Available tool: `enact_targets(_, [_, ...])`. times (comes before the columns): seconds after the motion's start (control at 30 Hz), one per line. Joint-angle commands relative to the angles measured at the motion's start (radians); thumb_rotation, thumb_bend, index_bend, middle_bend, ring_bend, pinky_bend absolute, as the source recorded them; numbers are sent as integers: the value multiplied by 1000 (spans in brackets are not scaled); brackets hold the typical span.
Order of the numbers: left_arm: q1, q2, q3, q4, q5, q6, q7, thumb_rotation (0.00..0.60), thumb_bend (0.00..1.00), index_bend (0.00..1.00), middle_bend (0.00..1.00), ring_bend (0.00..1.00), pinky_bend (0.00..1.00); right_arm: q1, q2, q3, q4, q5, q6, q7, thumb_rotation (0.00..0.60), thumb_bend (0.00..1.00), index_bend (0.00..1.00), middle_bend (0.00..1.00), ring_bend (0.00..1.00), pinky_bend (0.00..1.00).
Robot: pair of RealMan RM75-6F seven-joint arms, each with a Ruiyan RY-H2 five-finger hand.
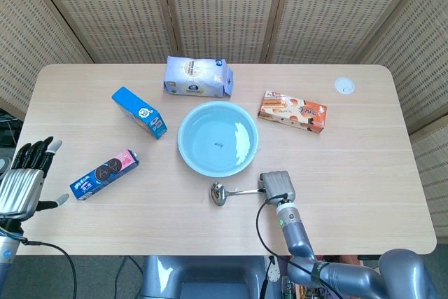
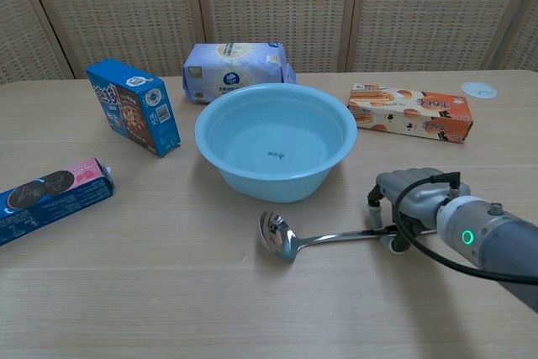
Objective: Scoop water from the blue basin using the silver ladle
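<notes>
One hand only is engaged: the right hand (image 2: 410, 193), at the lower right of the chest view, is set down over the handle end of the silver ladle (image 2: 315, 239), its fingers (image 2: 375, 208) curled down around the handle. Whether the handle is truly clamped or merely touched cannot be told, since the contact is hidden under the palm. The ladle is seen lying flat on the table (image 1: 364, 166), bowl pointing toward frame left, just below the blue basin (image 1: 218, 138) at frame centre, in which water is held.

The grasp is judged to be the step in hand; no scooping is yet done. Next, a firm hold is called for, then the ladle must be lifted, carried over the rim and dipped bowl first.

The left hand (image 1: 24, 181) is kept at the far left edge of the head view, fingers spread, nothing held.

Counted: one ladle, one basin, one pale bag (image 1: 198, 76), one blue box (image 1: 138, 111), one cookie pack (image 1: 103, 174), one orange box (image 1: 292, 111), and one small white disc (image 1: 344, 85).
</notes>
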Motion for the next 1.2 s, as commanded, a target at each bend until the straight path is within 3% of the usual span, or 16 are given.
enact_targets(0.03, [0, 1, 1, 0, 1, 1, -2, 600, 0, 0, 0, 0, 0, -5, 2, 0, 0, -9, 4, 13, 600, 631, 670, 1000, 1000, 1000])
enact_targets(0.27, [2, 3, 4, -1, 8, 3, -5, 600, 0, 0, 0, 0, 0, -24, 43, 0, -29, -63, -3, 90, 600, 707, 706, 1000, 1000, 1000])
enact_targets(0.47, [1, 2, 7, -2, 12, 2, -4, 600, 0, 0, 0, 0, 0, -69, 174, 5, -150, -173, 2, 241, 600, 731, 718, 1000, 1000, 1000])
enact_targets(0.67, [0, -1, 11, -4, 15, 1, 4, 600, 0, 0, 0, 0, 0, -100, 293, 5, -266, -235, 18, 310, 600, 745, 723, 1000, 1000, 1000])
enact_targets(0.97, [-3, -2, 10, -6, 8, -3, 9, 600, 0, 0, 0, 0, 0, -121, 400, -9, -378, -337, 74, 311, 600, 751, 728, 1000, 1000, 1000])
enact_targets(1.2, [-7, 0, 8, -3, 1, -12, 4, 600, 0, 0, 0, 0, 0, -76, 450, 39, -463, -300, 80, 214, 600, 752, 728, 1000, 1000, 1000])
